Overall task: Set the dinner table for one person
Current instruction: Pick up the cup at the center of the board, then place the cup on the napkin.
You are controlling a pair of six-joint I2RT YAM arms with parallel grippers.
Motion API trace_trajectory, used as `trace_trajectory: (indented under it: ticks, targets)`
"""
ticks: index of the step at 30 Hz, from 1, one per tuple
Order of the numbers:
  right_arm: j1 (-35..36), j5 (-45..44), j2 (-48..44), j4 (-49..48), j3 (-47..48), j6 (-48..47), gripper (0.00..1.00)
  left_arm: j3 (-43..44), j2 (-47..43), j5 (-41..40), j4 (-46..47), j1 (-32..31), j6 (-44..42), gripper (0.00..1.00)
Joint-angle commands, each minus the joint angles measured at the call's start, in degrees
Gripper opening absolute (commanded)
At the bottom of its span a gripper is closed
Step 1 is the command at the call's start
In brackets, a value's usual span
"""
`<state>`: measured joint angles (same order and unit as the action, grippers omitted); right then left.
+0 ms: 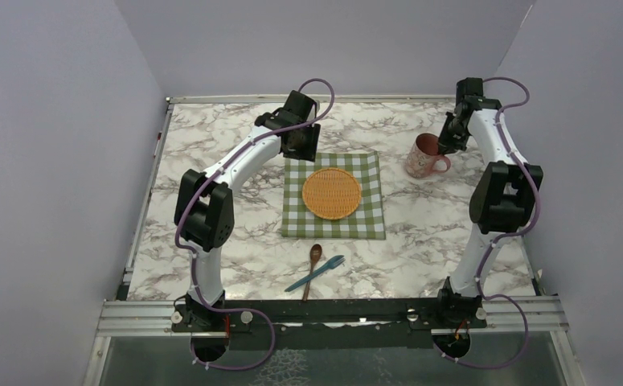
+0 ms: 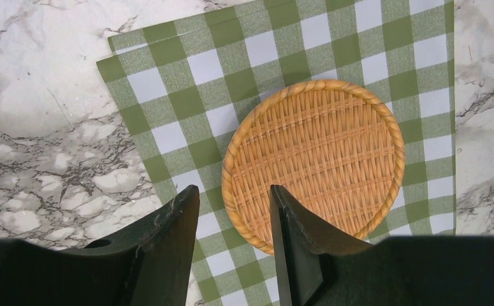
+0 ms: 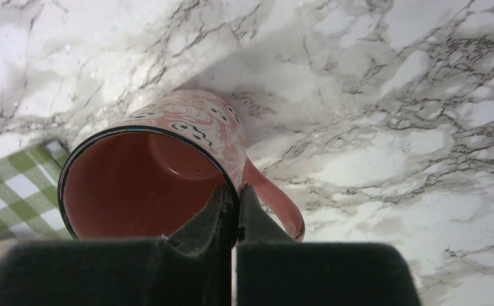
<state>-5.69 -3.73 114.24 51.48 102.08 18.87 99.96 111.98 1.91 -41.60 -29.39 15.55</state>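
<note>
On the marble dinner table (image 1: 211, 153) lies a green-and-white checked cloth (image 1: 370, 219) with a round woven wicker plate (image 1: 332, 193) on it. My left gripper (image 1: 301, 149) hovers over the cloth's far left corner, open and empty; in the left wrist view (image 2: 234, 194) its tips frame the plate's (image 2: 314, 159) near rim above the cloth (image 2: 167, 95). My right gripper (image 1: 444, 145) is shut on the rim of a pink patterned mug (image 1: 426, 156) at the far right; the right wrist view (image 3: 236, 191) shows one finger inside the mug (image 3: 187, 127), one outside by the handle.
A wooden spoon (image 1: 313, 265) and a blue fork (image 1: 316, 273) lie crossed on the marble near the front edge, below the cloth. Grey walls enclose the table on three sides. The metal frame (image 1: 332, 310) runs along the near edge by the arm bases.
</note>
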Motion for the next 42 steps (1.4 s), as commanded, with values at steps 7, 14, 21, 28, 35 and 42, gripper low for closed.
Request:
trace_trajectory:
  ticks: [7, 14, 21, 28, 35, 42]
  targets:
    - [4.5, 5.0, -6.3, 3.6, 2.2, -1.2, 0.01, 2.1, 0.7, 1.6, 0.3, 0.0, 0.6, 0.48]
    - [10.1, 3.9, -4.2, 6.2, 7.8, -0.3, 0.01, 1.4, 0.3, 1.4, 0.4, 0.0, 0.4, 0.47]
    - [15.6, 4.0, -0.9, 7.0, 11.2, 1.2, 0.01, 1.2, -0.3, 0.9, 0.4, 0.0, 0.0, 0.47]
    - [18.3, 2.6, 0.8, 6.6, 11.7, 2.3, 0.01, 0.6, -1.1, 0.7, 0.4, 0.0, -0.1, 0.47]
    - [19.6, 2.5, 2.3, 6.4, 12.3, 2.4, 0.01, 0.2, -1.4, 0.3, 0.3, 0.0, -0.4, 0.47]
    - [20.5, 2.6, 3.9, 6.1, 12.6, 2.5, 0.01, 0.3, -1.3, 0.1, 0.4, 0.0, -0.5, 0.47]
